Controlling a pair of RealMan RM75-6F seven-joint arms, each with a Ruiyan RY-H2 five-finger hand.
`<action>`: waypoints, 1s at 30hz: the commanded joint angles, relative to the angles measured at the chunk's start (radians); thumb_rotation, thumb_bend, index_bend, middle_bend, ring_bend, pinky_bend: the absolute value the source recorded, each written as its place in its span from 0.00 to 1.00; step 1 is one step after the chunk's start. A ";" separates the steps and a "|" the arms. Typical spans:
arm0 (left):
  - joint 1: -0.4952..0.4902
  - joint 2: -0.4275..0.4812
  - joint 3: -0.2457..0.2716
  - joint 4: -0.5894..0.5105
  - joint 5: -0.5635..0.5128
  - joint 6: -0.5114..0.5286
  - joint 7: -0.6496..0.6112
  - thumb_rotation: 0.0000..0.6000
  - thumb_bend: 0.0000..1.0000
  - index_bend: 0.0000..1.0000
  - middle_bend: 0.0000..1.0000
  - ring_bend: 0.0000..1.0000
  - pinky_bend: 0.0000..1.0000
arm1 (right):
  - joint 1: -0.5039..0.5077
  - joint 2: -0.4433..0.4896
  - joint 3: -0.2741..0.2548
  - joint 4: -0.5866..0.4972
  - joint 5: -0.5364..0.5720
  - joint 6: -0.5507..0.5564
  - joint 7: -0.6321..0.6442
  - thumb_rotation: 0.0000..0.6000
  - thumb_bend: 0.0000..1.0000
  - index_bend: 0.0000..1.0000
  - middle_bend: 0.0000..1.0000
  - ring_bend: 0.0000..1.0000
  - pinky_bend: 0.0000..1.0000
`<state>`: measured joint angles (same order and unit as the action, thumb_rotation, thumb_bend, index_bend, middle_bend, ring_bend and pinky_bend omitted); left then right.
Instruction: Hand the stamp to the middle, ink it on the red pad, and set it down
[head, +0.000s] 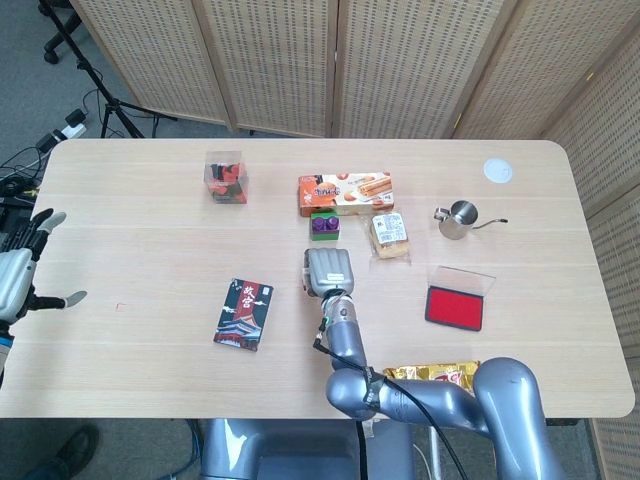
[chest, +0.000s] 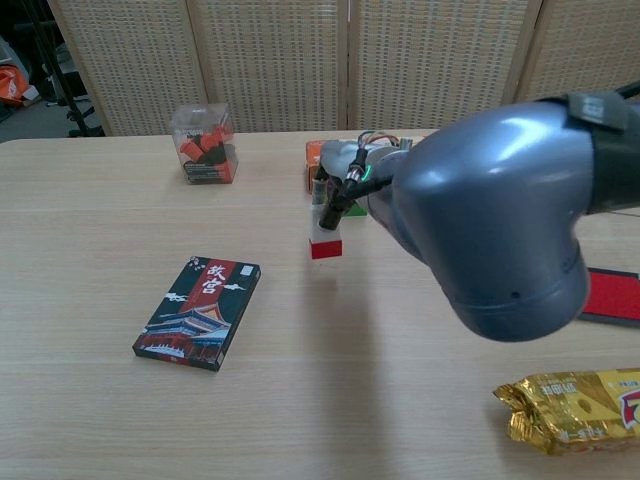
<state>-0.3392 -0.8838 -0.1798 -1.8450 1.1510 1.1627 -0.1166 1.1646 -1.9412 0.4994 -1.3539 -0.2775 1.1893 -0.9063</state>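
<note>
My right hand is over the middle of the table and grips the stamp, a small block with a white body and a red base. The stamp appears to hang just off the tabletop; in the head view the hand hides it. In the chest view the right hand shows above the stamp, with the big grey arm filling the right side. The red ink pad lies open to the right of that hand, and its edge shows in the chest view. My left hand hovers at the table's far left edge, fingers spread, holding nothing.
A black and red card box lies left of the right hand. Behind the hand sit a purple and green item, an orange snack box and a wrapped bun. Further off: a clear box, a metal cup, a gold packet.
</note>
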 joint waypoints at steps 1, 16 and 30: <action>0.000 0.000 0.001 -0.001 0.003 -0.001 0.001 1.00 0.00 0.00 0.00 0.00 0.00 | -0.055 0.086 -0.029 -0.119 -0.126 0.048 0.051 1.00 0.56 0.59 0.98 1.00 1.00; -0.005 -0.016 0.020 -0.025 0.031 -0.006 0.056 1.00 0.00 0.00 0.00 0.00 0.00 | -0.367 0.437 -0.270 -0.344 -0.524 0.104 0.345 1.00 0.57 0.60 0.98 1.00 1.00; -0.008 -0.036 0.023 -0.037 0.012 0.008 0.116 1.00 0.00 0.00 0.00 0.00 0.00 | -0.552 0.550 -0.447 -0.234 -0.768 0.044 0.627 1.00 0.57 0.61 0.98 1.00 1.00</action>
<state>-0.3472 -0.9192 -0.1566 -1.8815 1.1645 1.1708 -0.0018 0.6415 -1.4001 0.0800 -1.6227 -1.0128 1.2452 -0.3142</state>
